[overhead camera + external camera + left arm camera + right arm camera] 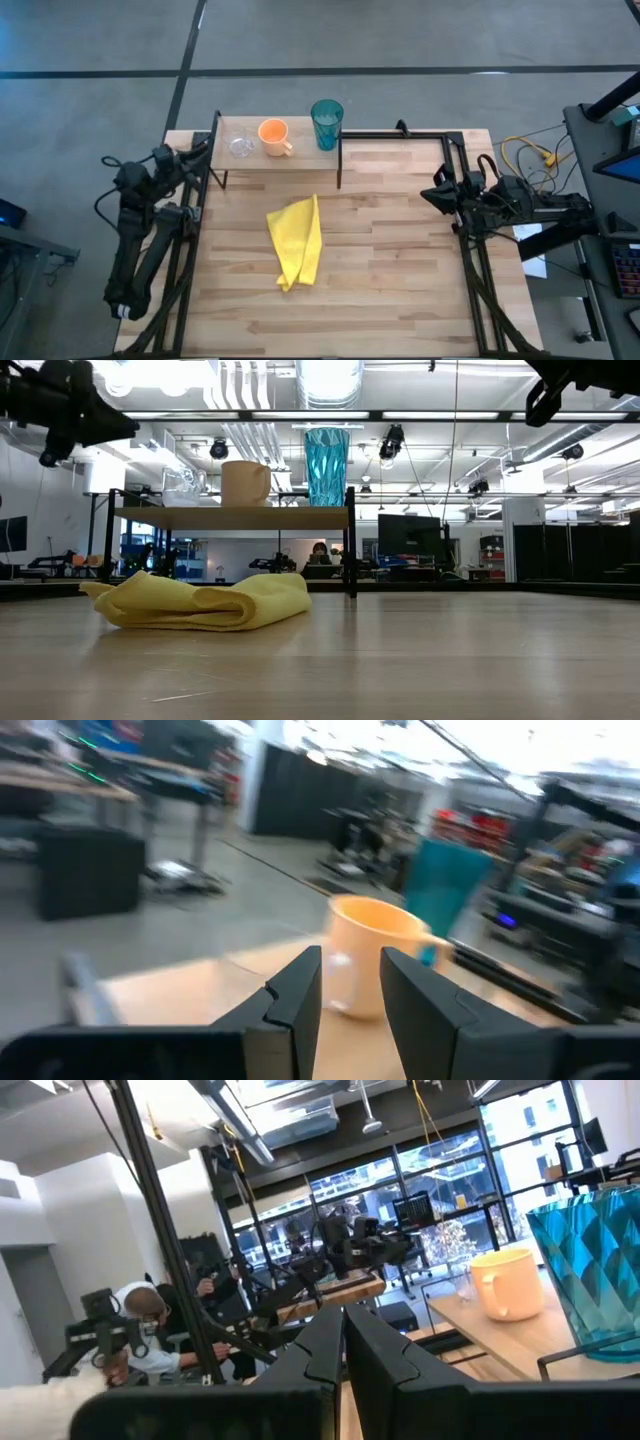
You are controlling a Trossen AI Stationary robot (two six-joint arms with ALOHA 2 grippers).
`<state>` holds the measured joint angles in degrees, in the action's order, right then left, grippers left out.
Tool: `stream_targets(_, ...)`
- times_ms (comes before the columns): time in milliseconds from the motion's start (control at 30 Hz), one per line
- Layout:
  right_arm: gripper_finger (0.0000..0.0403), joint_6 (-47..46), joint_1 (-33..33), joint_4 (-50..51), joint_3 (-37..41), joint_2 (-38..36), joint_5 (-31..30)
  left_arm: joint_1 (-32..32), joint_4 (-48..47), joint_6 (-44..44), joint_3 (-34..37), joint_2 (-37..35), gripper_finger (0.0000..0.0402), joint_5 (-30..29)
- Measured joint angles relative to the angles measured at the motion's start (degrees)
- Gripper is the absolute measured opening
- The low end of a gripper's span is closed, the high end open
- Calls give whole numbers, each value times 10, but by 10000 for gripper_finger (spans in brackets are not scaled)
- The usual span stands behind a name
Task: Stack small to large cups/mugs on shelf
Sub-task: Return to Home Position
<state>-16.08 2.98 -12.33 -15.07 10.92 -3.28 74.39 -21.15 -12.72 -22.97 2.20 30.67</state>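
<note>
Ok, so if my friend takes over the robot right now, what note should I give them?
Left tool: open, empty, beside the left end of the raised light-wood shelf, facing the cups.
Right tool: shut, empty, at the right edge of the wooden tabletop.
Things: the tiny clear glass, orange handled mug and tall teal translucent tumbler stand in a row on the shelf.
Done: all three are up, ordered small to large.
Left: probably only parking both arms. The yellow cloth lies on the tabletop and is not part of the job.

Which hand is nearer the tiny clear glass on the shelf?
Left. The left hand hangs beside the tiny clear glass; the right hand is far to its right.
</note>
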Motion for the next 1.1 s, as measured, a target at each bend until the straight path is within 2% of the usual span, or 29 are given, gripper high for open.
stream_targets(167,9,0,0,0,0,0,-31,0,43,0,27,1,92,-113)
stream_targets(300,9,1,0,0,0,0,-45,0,43,2,42,1,92,-175)
stream_targets(467,9,2,0,0,0,0,-58,0,44,53,59,0,92,-197)
stream_targets(733,9,-7,0,-2,0,0,-66,0,51,56,111,0,92,-266)
stream_targets(867,9,-10,0,-2,0,0,-74,0,91,56,131,0,92,-267)
stream_targets(1100,9,-10,0,-2,0,0,-74,0,94,56,146,1,92,-266)
